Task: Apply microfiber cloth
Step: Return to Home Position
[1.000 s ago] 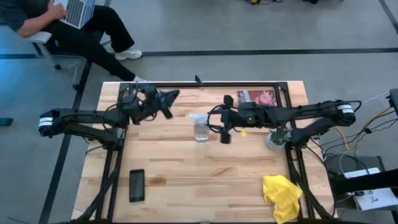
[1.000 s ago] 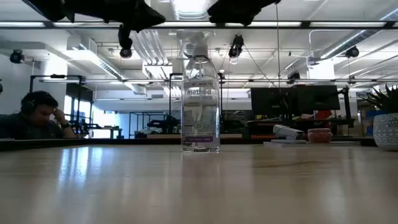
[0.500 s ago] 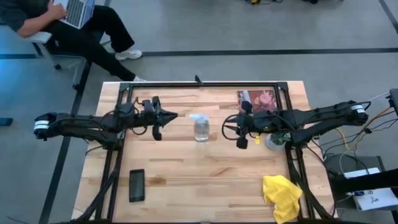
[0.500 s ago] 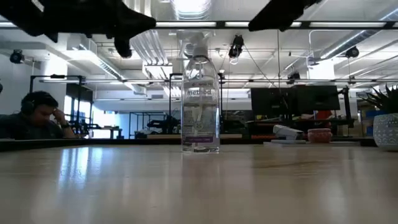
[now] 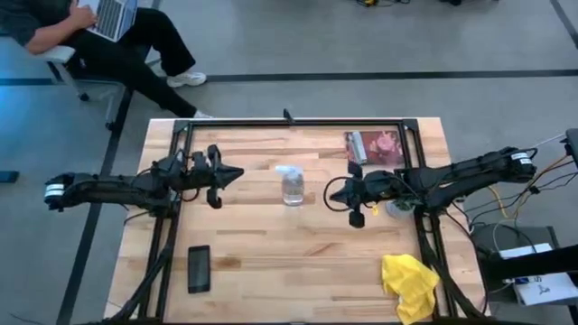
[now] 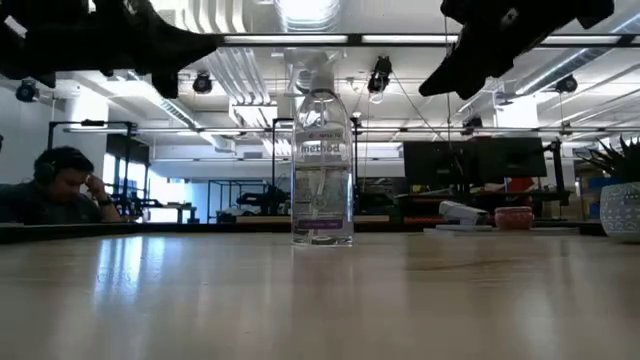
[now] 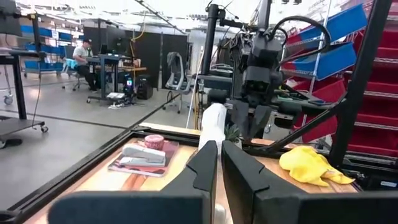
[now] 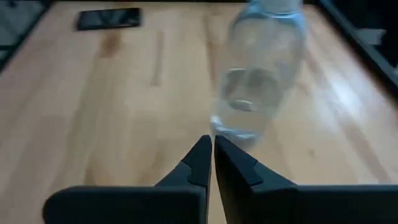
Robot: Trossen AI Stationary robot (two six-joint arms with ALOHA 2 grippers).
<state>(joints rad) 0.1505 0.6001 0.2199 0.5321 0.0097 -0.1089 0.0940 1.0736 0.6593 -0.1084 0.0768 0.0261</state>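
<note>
light: bright and even, from ceiling strip lights (image 6: pixel 305 12) overhead | glare: pale sheen across the bench (image 6: pixel 130 280) in the low view | backlight: arms (image 6: pixel 500 40) read as black silhouettes there | shadows: soft, barely marked in the high view | focus: right wrist view crisp on the right tool (image 8: pixel 212 142), spray bottle (image 8: pixel 261 74) and bench behind blurred

The clear spray bottle (image 5: pixel 291 186) stands upright near the middle of the wooden table (image 5: pixel 271 244). The left gripper (image 5: pixel 235 173) and the right gripper (image 5: pixel 335 191) point at it from opposite sides, both apart from it. The yellow microfiber cloth (image 5: pixel 409 283) lies crumpled at the table's near right corner, and the black phone (image 5: pixel 199 269) lies flat near the near left. A seated person (image 5: pixel 108 36) with a laptop (image 5: pixel 113 13) is beyond the far left corner.
</note>
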